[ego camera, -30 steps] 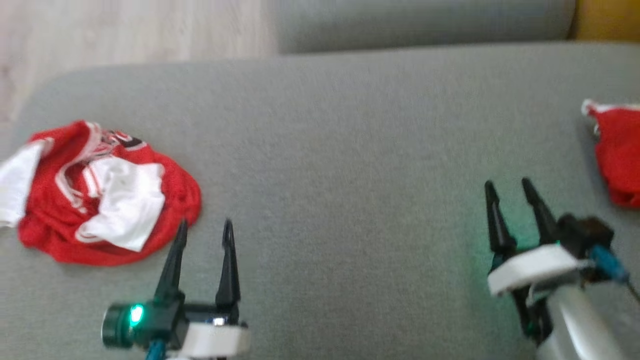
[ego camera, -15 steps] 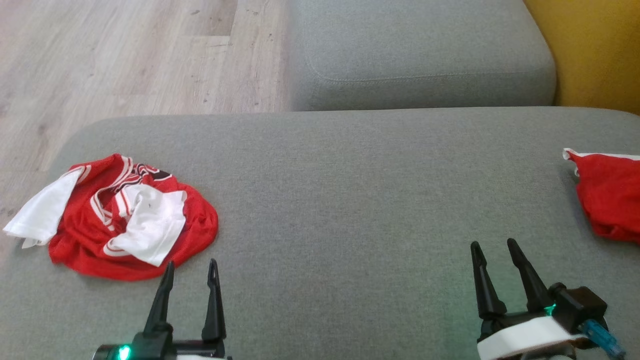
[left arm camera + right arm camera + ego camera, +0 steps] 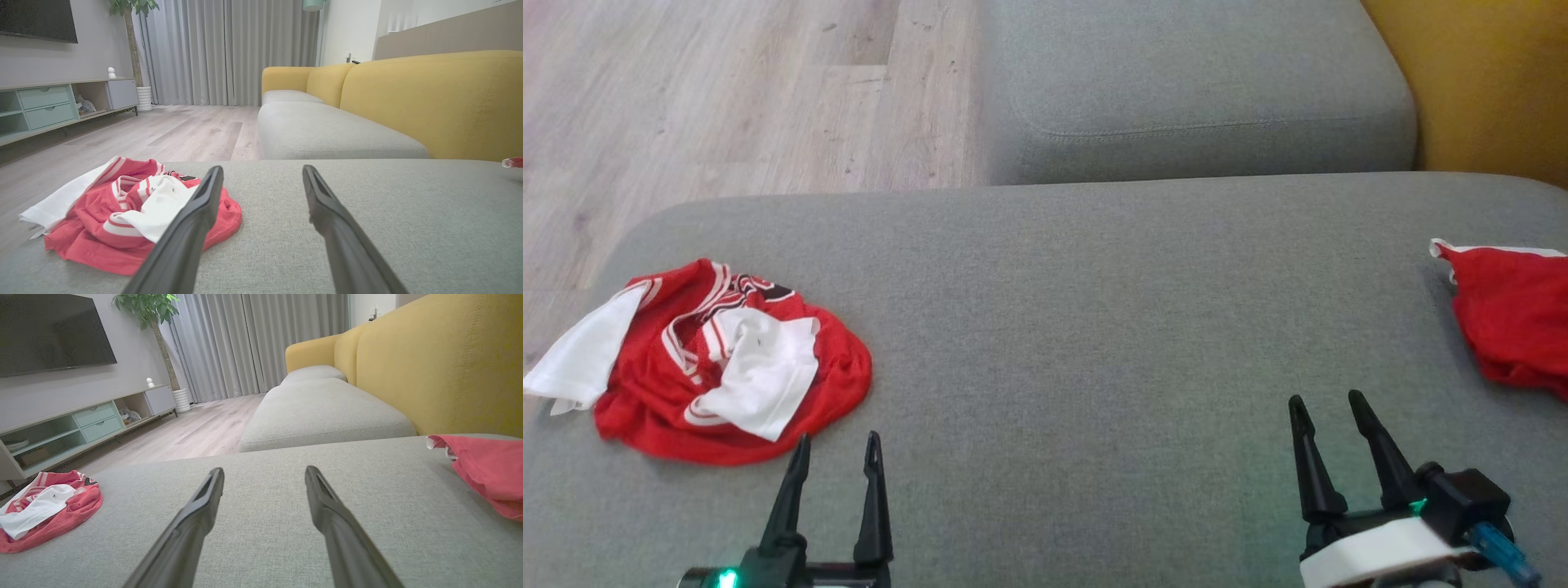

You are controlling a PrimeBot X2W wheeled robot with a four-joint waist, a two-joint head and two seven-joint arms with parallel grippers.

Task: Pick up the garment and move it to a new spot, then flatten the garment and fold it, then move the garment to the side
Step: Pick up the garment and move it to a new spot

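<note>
1. Wrist views are adding the room: yellow sofa back, TV, cabinet, curtains, plant.
2. Head view is giving the grey cushion from above, with wood floor beyond it.
3. Garment, red and white, is lying crumpled at the cushion's left end, just ahead of the left gripper. A second red garment is lying at the right edge.
4. Left gripper and right gripper are hovering with fingers apart, gripping nothing.
5. Dark print on the garment is showing too small to read.

Head camera tilted up, more floor showing, left pincer and right pincer lower in frame
</note>
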